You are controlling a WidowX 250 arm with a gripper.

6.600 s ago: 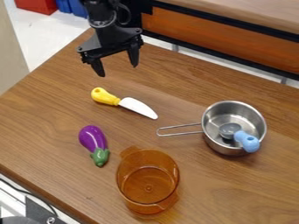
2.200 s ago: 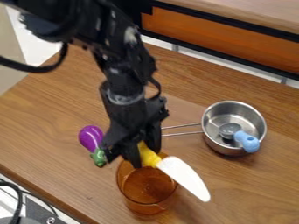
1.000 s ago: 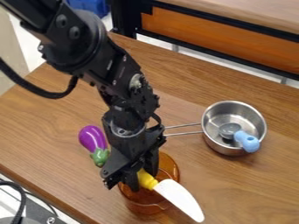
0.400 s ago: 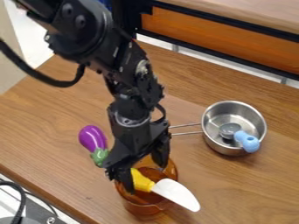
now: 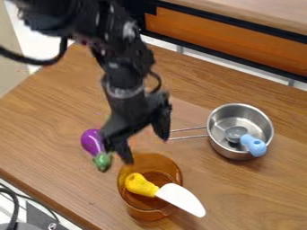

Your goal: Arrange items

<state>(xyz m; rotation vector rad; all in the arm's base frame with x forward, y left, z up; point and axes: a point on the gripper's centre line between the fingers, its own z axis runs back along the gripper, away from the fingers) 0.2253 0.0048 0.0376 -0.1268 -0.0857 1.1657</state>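
Note:
My gripper [image 5: 147, 150] is open above the back rim of the amber pot, its fingers apart with nothing between them. The toy knife [image 5: 181, 199] lies in the amber pot [image 5: 150, 216], its yellow handle inside and its white blade sticking out over the front right rim. Left of the pot is the purple eggplant [image 5: 92, 141], green end toward the pot, its edge partly behind the gripper. On the right stands a steel saucepan [image 5: 224, 151] holding a grey utensil with a blue handle [image 5: 254, 146].
The saucepan's wire handle [image 5: 189, 132] points left, passing close to the gripper's right finger. A wooden ledge with an orange front [image 5: 228, 38] runs along the back. The table's left front edge [image 5: 45, 198] slants down toward the bottom.
The gripper took the knife from the back left of the table to the amber pot, opened and let it go there, then rose up and back.

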